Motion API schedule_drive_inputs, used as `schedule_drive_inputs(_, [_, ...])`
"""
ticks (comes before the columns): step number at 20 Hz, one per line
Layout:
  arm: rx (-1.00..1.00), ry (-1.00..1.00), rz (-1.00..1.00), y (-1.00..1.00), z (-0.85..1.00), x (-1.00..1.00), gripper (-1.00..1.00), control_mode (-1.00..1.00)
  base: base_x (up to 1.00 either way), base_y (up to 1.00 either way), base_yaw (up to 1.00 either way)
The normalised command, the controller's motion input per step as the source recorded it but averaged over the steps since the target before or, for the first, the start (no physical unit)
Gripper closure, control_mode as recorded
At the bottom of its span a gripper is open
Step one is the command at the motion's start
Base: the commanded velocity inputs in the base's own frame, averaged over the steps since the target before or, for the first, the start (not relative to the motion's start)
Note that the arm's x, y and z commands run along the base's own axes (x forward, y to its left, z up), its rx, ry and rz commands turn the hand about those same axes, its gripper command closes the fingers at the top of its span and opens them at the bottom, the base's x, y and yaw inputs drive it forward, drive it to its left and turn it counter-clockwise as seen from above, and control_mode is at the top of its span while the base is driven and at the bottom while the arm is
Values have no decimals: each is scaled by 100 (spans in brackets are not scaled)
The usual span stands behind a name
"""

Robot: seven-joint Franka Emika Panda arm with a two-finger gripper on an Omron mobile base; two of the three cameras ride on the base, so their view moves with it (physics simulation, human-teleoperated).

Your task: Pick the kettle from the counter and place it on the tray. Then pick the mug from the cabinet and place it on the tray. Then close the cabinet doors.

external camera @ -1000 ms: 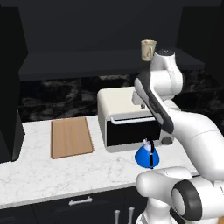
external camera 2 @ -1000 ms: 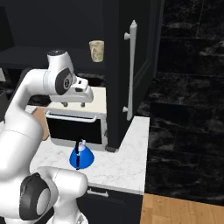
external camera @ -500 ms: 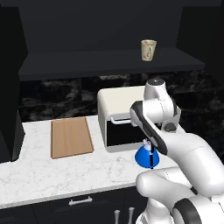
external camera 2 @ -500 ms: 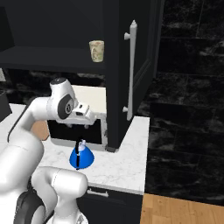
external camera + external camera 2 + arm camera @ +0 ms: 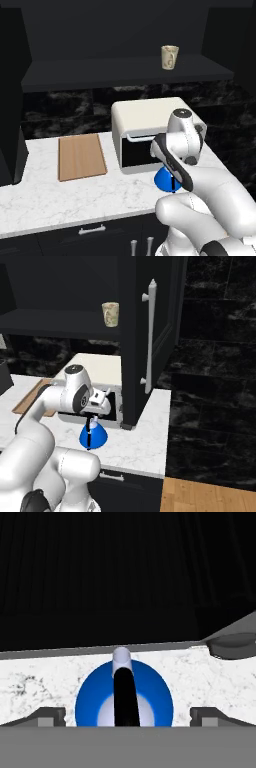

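**Operator:** Where is the small bright blue cone-shaped kettle (image 5: 165,180) sitting?

**Technician:** It is standing upright on the white marble-look worktop (image 5: 75,197), just in front of the white toaster oven (image 5: 145,125) and near the worktop's right end. In the hand view the kettle (image 5: 124,697) is lying directly below the camera, with its black arched handle (image 5: 125,697) running toward the lens.

**Operator:** What is the end effector doing?

**Technician:** The end effector (image 5: 125,717) is hovering above the kettle with its fingers spread wide. One fingertip (image 5: 47,716) is showing left of the blue body and the other right of it; neither is touching the kettle.

**Operator:** And the remaining items?

**Technician:** The flat rectangular light-brown wooden tray (image 5: 81,156) is lying on the worktop left of the toaster oven, well apart from the kettle. The small beige cylindrical mug (image 5: 169,56) is standing upright on the shelf of the dark black wall cabinet (image 5: 125,72). The right-hand tall black panelled cabinet door (image 5: 162,331), carrying a long vertical silver bar handle (image 5: 149,336), is standing open.
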Motion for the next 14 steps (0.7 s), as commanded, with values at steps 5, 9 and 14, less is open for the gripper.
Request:
schedule_drive_inputs(5, [0,-1,0,0,-20,-1,-100,-100,0,0,0])
schedule_drive_inputs(9, [0,0,0,0,-14,-7,-100,-100,0,0,0])
schedule_drive_inputs(14, [0,0,0,0,-4,-14,100,-100,0,0,0])
